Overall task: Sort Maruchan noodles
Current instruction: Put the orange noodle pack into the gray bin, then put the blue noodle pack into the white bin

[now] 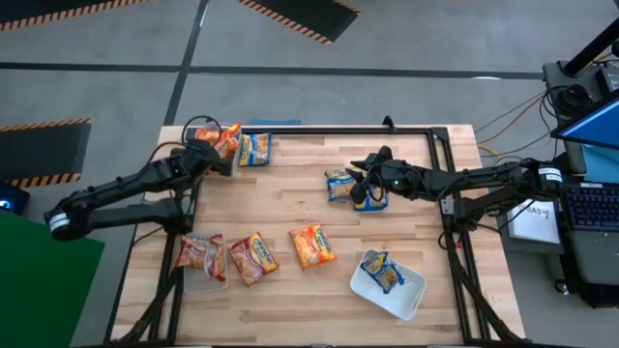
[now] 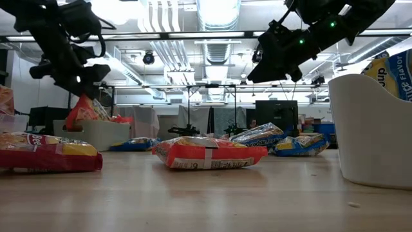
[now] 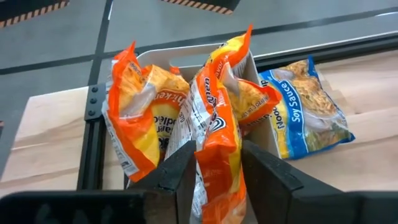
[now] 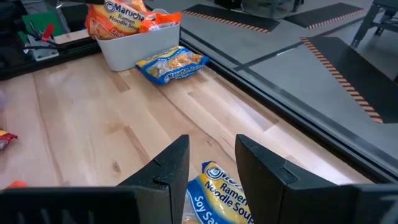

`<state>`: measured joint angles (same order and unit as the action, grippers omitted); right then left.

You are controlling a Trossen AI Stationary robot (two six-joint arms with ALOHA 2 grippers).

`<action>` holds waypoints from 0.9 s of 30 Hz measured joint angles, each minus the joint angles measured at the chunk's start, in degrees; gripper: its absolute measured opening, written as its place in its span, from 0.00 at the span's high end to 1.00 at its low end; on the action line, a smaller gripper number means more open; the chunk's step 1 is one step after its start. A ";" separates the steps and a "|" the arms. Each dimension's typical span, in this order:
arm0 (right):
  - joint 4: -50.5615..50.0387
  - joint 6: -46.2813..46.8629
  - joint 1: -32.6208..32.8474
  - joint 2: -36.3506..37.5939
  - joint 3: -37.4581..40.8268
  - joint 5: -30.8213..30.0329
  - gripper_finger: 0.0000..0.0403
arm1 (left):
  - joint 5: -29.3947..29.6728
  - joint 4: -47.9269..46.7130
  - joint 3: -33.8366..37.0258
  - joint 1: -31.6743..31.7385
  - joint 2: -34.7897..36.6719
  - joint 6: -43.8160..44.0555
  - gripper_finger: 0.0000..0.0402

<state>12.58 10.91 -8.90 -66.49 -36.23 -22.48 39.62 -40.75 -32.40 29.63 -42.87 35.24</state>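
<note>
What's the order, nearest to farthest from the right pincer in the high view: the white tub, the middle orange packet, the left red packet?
From the right pincer:
1. Orange packet, mid-table, toward the front.
2. White tub, front right corner.
3. Red packet, far left front.

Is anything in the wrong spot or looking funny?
Yes. One blue packet lies on the table beside the far-left tub of orange packets, not in a tub. The white tub with a blue packet sits crooked near the front.
</note>
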 joint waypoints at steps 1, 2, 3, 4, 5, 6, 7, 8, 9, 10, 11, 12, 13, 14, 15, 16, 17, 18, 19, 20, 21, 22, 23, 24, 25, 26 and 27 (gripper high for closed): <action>-0.13 -0.04 0.02 0.02 0.00 0.02 0.71 | -0.05 -0.48 -0.32 0.00 0.00 0.00 0.71; -0.29 -0.04 0.02 0.02 0.00 0.02 0.71 | -0.06 -1.05 -0.58 0.00 0.00 0.00 0.70; -0.44 -0.01 0.02 0.02 0.00 0.02 0.71 | -0.06 -1.58 -0.85 0.00 0.01 -0.02 0.68; -0.64 0.01 0.02 0.02 0.00 0.02 0.71 | -0.07 -2.18 -1.30 0.00 0.03 -0.01 0.66; -0.88 0.01 0.02 0.04 0.00 0.04 0.71 | -0.10 -2.62 -1.79 0.00 0.05 -0.02 0.65; -1.22 0.01 0.02 0.04 0.00 0.04 0.71 | -0.11 -3.14 -2.48 0.00 0.10 -0.02 0.63; -1.66 0.01 0.02 0.04 0.00 0.04 0.71 | -0.10 -3.45 -3.15 0.00 0.15 -0.04 0.61; -2.05 -0.01 0.02 0.04 0.00 0.06 0.71 | -0.07 -3.72 -3.83 0.00 0.18 -0.20 0.59; -2.17 -0.19 0.02 0.04 0.02 0.06 0.71 | -0.12 -3.71 -4.44 0.00 0.22 -0.70 0.58; -2.10 -0.71 -0.01 0.04 0.02 0.04 0.71 | -0.12 -3.60 -5.06 0.00 0.22 -1.50 0.57; -1.77 -1.71 -0.06 0.04 0.02 0.04 0.70 | -0.11 -3.45 -5.78 0.00 0.20 -2.48 0.56; -0.99 -2.94 -0.32 0.04 0.02 0.09 0.70 | -0.13 -3.33 -6.71 0.00 0.20 -3.42 0.55; 0.05 -4.19 -0.68 0.04 0.02 0.20 0.70 | -0.12 -3.18 -7.69 0.00 0.20 -4.43 0.55; 1.28 -5.68 -1.22 0.06 0.02 0.42 0.70 | -0.14 -3.05 -8.74 -0.01 0.21 -5.39 0.54; 2.37 -7.08 -1.99 0.17 0.02 0.99 0.71 | -0.18 -2.99 -9.89 -0.05 0.21 -6.04 0.54; 3.06 -8.41 -2.92 0.37 -0.03 2.65 0.71 | -0.61 -2.94 -11.05 -0.09 0.20 -6.32 0.54; 3.23 -9.93 -3.99 0.56 -0.23 5.36 0.72 | -1.54 -2.77 -12.06 -0.14 0.22 -6.39 0.54; 3.47 -11.55 -5.15 0.71 -0.43 8.31 0.73 | -2.21 -2.57 -12.99 -0.29 0.22 -6.47 0.54; 3.91 -13.45 -6.37 0.79 -0.50 11.12 0.74 | -3.05 -1.89 -13.61 -0.41 0.24 -6.53 0.54; 4.89 -15.73 -7.67 0.80 -0.40 13.40 0.75 | -3.37 -1.11 -14.03 -0.70 0.24 -6.57 0.54; 6.66 -17.52 -9.19 0.80 0.07 15.51 0.76 | -3.72 -0.05 -14.19 -1.00 0.22 -6.63 0.54; 8.49 -18.86 -11.04 0.76 0.75 17.38 0.77 | -4.09 1.43 -14.02 -1.39 0.23 -6.72 0.54; 10.70 -19.41 -12.99 0.53 1.61 19.36 0.78 | -4.23 3.70 -13.38 -1.81 0.26 -6.74 0.54; 13.09 -18.97 -14.95 0.36 2.68 21.91 0.79 | -4.38 6.15 -12.49 -2.33 0.26 -6.70 0.54; 14.96 -17.36 -16.88 0.26 4.00 24.51 0.80 | -4.73 8.47 -11.52 -2.94 0.21 -6.61 0.54; 16.14 -14.99 -18.72 0.21 5.33 27.69 0.81 | -4.80 10.71 -10.48 -3.59 0.00 -6.47 0.54; 16.41 -13.16 -20.18 0.23 6.24 31.39 0.82 | -4.78 13.40 -9.66 -4.16 -0.19 -6.77 0.54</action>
<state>29.00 -2.25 -29.08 -66.26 -29.98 8.91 34.84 -27.35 -42.06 25.47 -43.06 28.47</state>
